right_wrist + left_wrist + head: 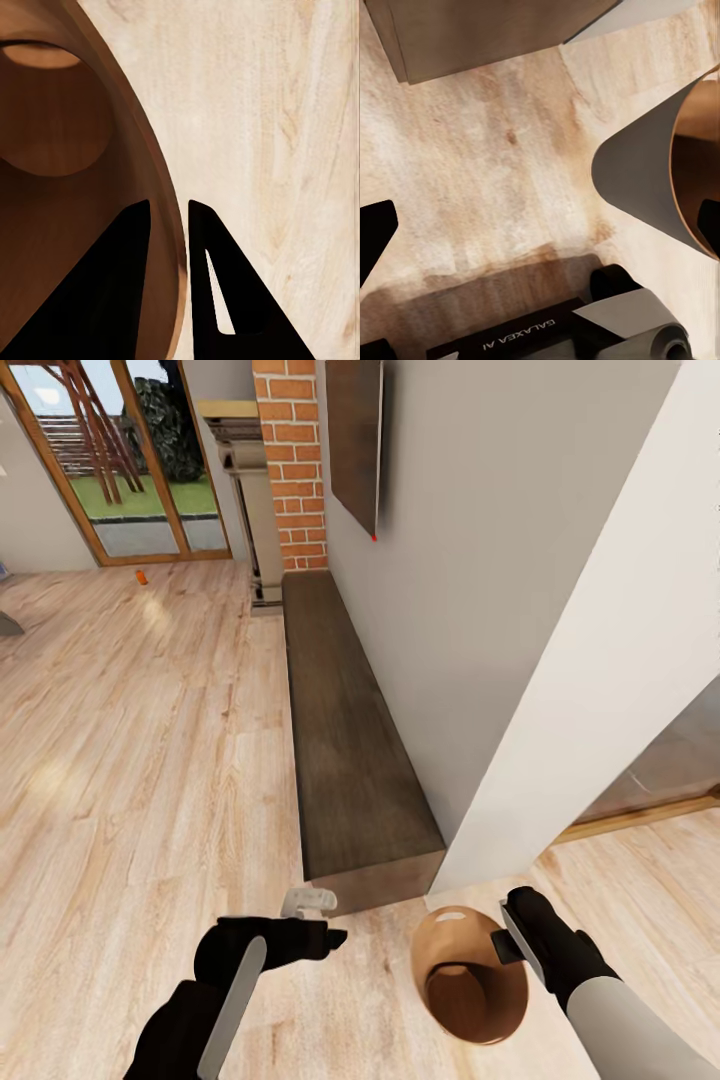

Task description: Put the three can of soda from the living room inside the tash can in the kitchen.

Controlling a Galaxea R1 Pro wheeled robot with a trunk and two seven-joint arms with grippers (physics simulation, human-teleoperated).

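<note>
Grey-walled tash can (470, 985), stiff and probably light, being pinched at rim by right claw (169, 225); left claw (325, 937) hanging empty, spread unclear.

The trash can (470, 985) is a small round bin, grey outside (641, 176) and brown like wood inside (67, 187). It is held up off the wooden floor and tipped, with the right hand (512, 942) pinching its rim. One little orange soda can (141, 576) stands far away on the floor near the glass doors.
</note>
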